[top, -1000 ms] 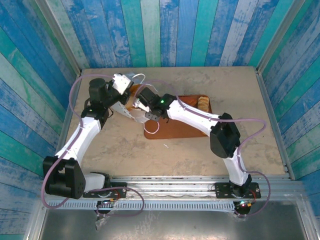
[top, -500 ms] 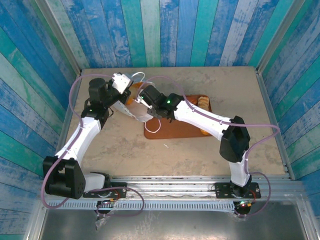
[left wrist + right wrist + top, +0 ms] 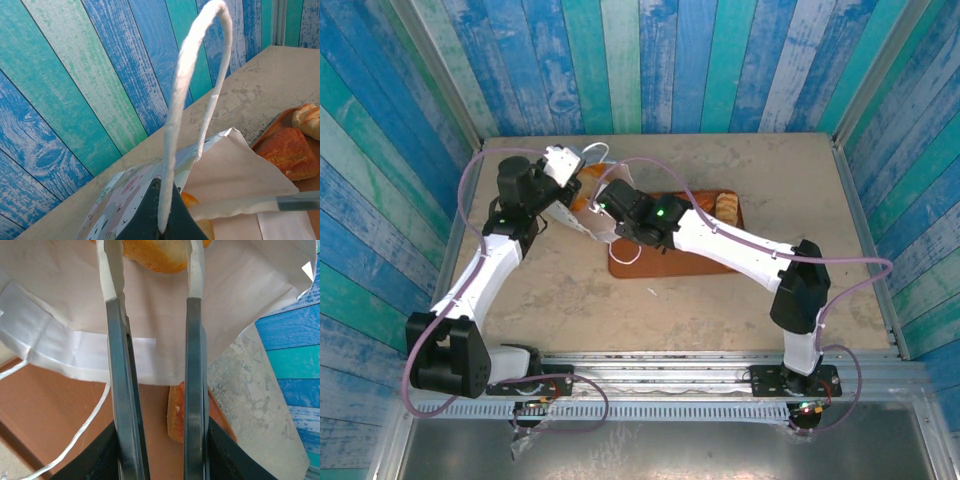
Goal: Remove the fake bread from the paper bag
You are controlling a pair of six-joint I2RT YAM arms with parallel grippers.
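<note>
The paper bag (image 3: pixel 582 222) lies tipped at the back left, its mouth over the tray's left end. My left gripper (image 3: pixel 162 220) is shut on its white cord handle (image 3: pixel 192 80) and holds it up; the pastel printed side (image 3: pixel 120 192) shows below. An orange piece of fake bread (image 3: pixel 192 202) sits inside the mouth. My right gripper (image 3: pixel 150 252) reaches into the bag (image 3: pixel 225 300), jaws open, taped fingertips (image 3: pixel 111 270) lying over a golden loaf (image 3: pixel 160 257). I cannot tell whether they touch it. In the top view the right gripper (image 3: pixel 602 197) is at the bag's mouth, beside the left gripper (image 3: pixel 568 170).
A reddish-brown tray (image 3: pixel 670 258) lies mid-table, with loaves (image 3: pixel 727 207) at its far right end. Two pastries (image 3: pixel 290 150) rest on it beside the bag, one (image 3: pixel 176 412) partly under the bag's edge. A loose cord handle (image 3: pixel 82 427) trails over the tray. Blue plank walls close the back.
The right arm has moved right and a little to the front, pulling its gripper partway out of the bag's mouth, and its jaws have narrowed a little. The left gripper has kept hold of the handle.
</note>
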